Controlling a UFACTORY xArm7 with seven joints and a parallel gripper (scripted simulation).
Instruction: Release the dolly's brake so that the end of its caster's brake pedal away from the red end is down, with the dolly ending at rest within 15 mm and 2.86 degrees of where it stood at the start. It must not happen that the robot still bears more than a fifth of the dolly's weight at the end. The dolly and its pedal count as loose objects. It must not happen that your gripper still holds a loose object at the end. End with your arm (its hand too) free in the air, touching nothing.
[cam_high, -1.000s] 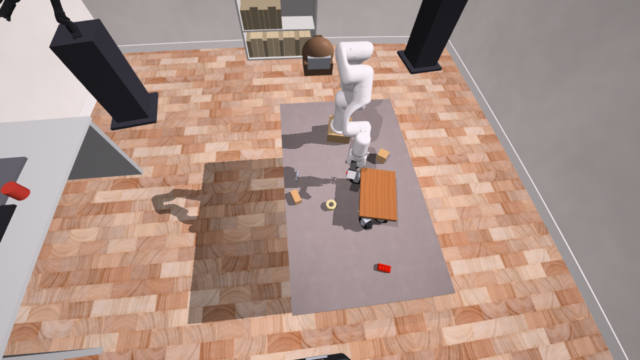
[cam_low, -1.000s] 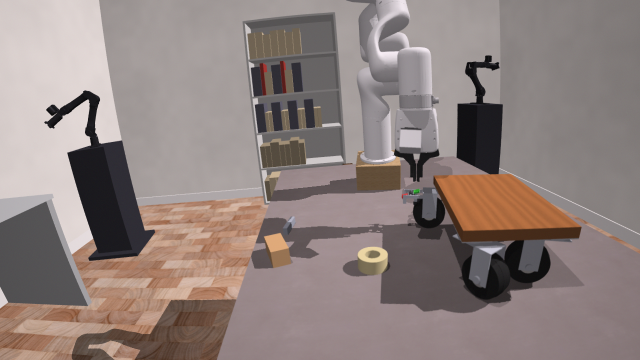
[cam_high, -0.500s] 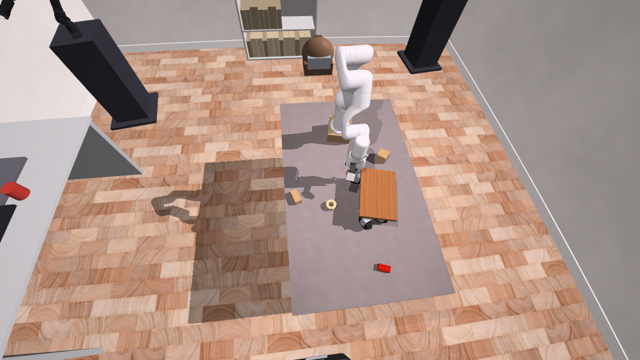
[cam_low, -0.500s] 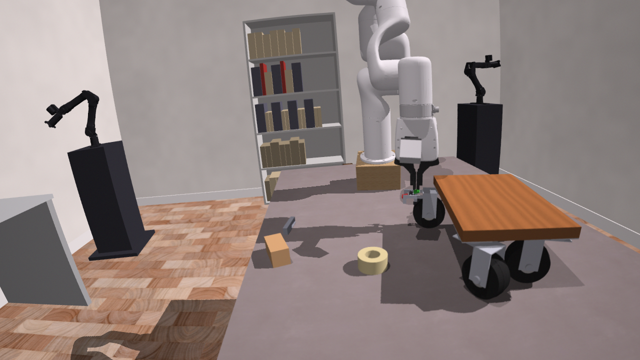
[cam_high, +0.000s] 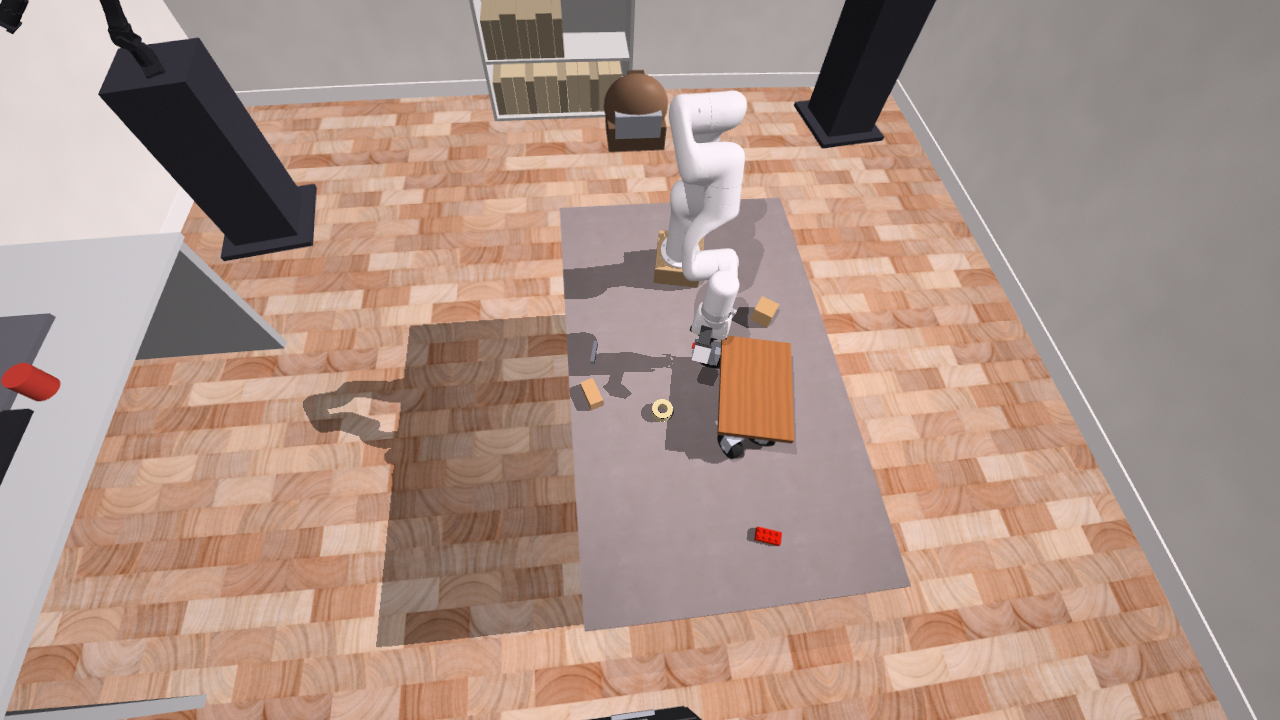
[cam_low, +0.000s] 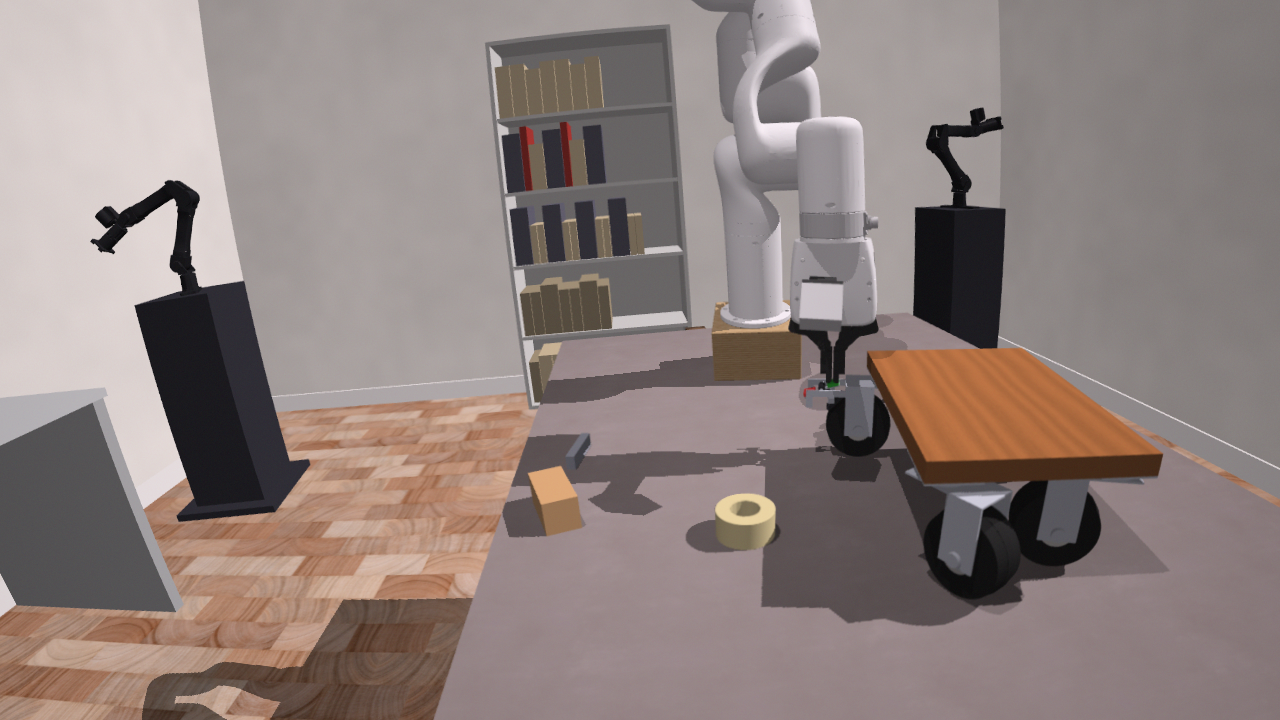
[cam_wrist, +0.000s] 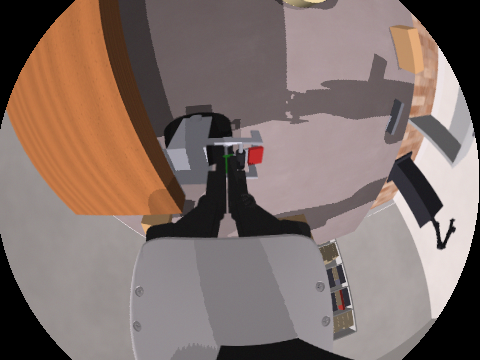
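The dolly (cam_high: 756, 389) (cam_low: 1002, 407) (cam_wrist: 74, 114) has an orange wooden deck on black casters and stands on the grey mat (cam_high: 680, 555). The caster (cam_low: 857, 425) (cam_wrist: 187, 147) at its corner nearest the arm's base carries the brake pedal (cam_low: 813, 388), whose red end (cam_wrist: 255, 155) points away from the deck. My gripper (cam_high: 707, 347) (cam_low: 834, 380) (cam_wrist: 226, 168) is shut and empty. It points straight down, with its fingertips on the pedal's green end beside the red one. The green end is almost hidden under the fingers.
A cream tape roll (cam_high: 662, 406) (cam_low: 744, 521), a tan block (cam_high: 590, 393) (cam_low: 554, 499) (cam_wrist: 408, 48) and a small grey bar (cam_high: 593, 349) (cam_low: 578, 447) lie left of the dolly. Another tan block (cam_high: 764, 311) lies behind it. A red brick (cam_high: 767, 535) lies nearer the front.
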